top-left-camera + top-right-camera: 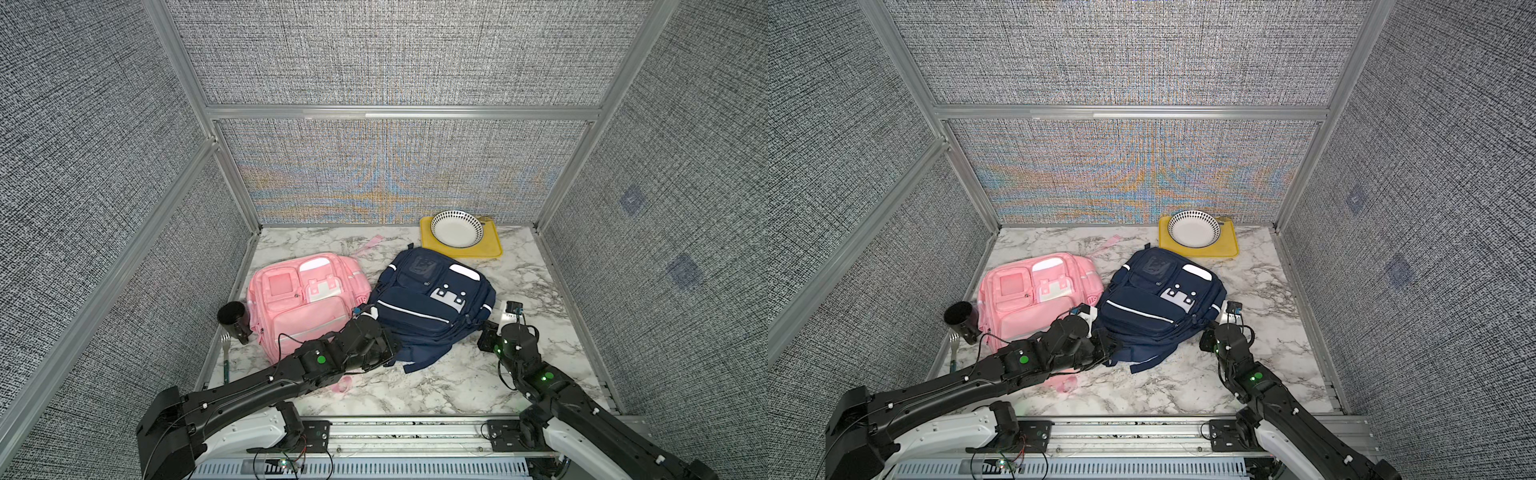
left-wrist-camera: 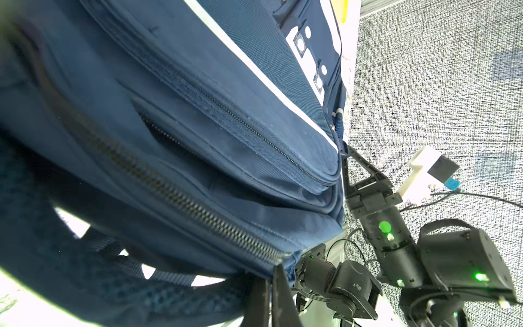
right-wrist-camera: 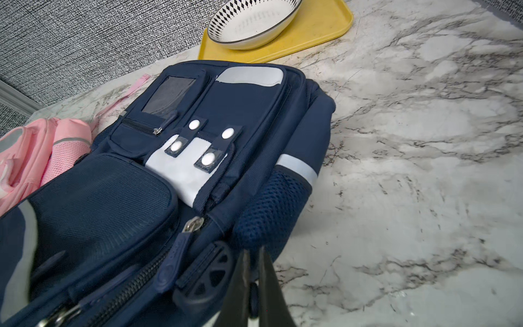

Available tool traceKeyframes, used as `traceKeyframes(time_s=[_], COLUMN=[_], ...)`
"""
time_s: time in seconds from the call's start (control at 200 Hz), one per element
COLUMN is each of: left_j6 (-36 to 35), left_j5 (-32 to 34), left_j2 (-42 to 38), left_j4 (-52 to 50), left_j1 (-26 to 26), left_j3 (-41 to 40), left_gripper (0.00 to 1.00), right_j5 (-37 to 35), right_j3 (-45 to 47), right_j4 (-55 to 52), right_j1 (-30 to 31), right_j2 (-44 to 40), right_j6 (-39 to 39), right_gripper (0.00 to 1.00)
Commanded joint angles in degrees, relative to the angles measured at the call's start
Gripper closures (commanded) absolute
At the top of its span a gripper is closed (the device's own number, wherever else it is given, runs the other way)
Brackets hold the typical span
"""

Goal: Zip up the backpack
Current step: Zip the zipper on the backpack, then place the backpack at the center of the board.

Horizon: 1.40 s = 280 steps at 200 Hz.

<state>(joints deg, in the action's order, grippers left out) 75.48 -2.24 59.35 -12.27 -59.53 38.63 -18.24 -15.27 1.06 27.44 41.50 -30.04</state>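
The navy backpack (image 1: 432, 299) (image 1: 1158, 299) lies face up mid-table. My left gripper (image 2: 270, 279) is shut on the fabric edge of the backpack (image 2: 198, 113), at the end of a long zipper (image 2: 184, 201) whose teeth look closed. In the top views its fingers are hidden under the wrist, at the bag's near left corner. My right gripper (image 3: 254, 254) (image 2: 345, 154) is at the bag's near right corner. It is shut on a small dark zipper pull beside the mesh side pocket (image 3: 268, 203). A second slider with a blue pull (image 3: 175, 254) lies free close by.
A pink backpack (image 1: 303, 303) lies just left of the navy one. A black cup (image 1: 232, 320) and a fork (image 1: 225, 353) sit by the left wall. At the back right a yellow tray (image 1: 490, 249) holds a patterned bowl (image 1: 456, 228). A small pink item (image 1: 340, 384) lies under the left arm.
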Motion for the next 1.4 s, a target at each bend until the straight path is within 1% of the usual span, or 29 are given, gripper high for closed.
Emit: traceKeyframes(time_s=[0.0,0.135,0.245,0.47,0.621,0.711,0.846,0.936,1.136,1.151,1.241,1.346,1.396], left_j6=[0.2,-0.4,-0.6,-3.3,-4.4,-4.6,-4.8,-5.8,-8.1,-8.3,-10.2,-12.0,-13.1], left_j5=[1.3,-3.7,-6.2,-9.1,-12.4,-14.2,-17.0,-17.9,-19.4,-19.3,-19.9,-19.9,-19.4], left_j2=[0.3,5.8,11.8,22.7,31.7,37.0,44.1,48.0,54.5,56.2,60.1,63.3,64.1], left_j4=[1.7,7.5,11.9,13.6,15.8,17.8,20.7,20.4,18.7,18.5,17.2,14.1,12.6], left_j1=[0.2,0.0,-1.6,-5.6,-7.9,-8.8,-9.7,-10.2,-10.9,-10.9,-10.7,-10.2,-9.9], left_j3=[0.0,0.5,2.3,11.0,18.1,21.8,26.9,31.4,40.5,41.1,45.3,48.9,49.6], left_gripper=[1.00,1.00,1.00,1.00,1.00,1.00,1.00,1.00,1.00,1.00,1.00,1.00,1.00], right_j5=[-4.4,-3.5,-2.3,0.7,5.2,7.7,9.2,9.5,11.3,11.4,12.8,14.1,14.3], right_j3=[-1.7,-2.3,-2.7,-6.5,-8.9,-10.2,-11.8,-12.9,-15.5,-15.6,-16.4,-17.7,-17.6], right_j4=[0.8,1.8,2.2,2.2,3.3,3.4,2.8,3.1,2.0,2.1,2.1,0.8,0.8], right_j1=[-0.5,-1.5,-4.0,-10.3,-15.5,-17.5,-19.1,-20.5,-26.0,-26.4,-28.5,-28.8,-28.9], right_j2=[1.7,3.2,5.9,12.2,15.9,18.3,21.4,22.9,25.1,25.2,26.0,27.3,27.5], right_j6=[2.5,3.3,2.5,3.9,5.5,6.6,7.9,8.9,11.5,11.6,12.7,13.8,14.0], right_gripper=[1.00,1.00,1.00,1.00,1.00,1.00,1.00,1.00,1.00,1.00,1.00,1.00,0.85])
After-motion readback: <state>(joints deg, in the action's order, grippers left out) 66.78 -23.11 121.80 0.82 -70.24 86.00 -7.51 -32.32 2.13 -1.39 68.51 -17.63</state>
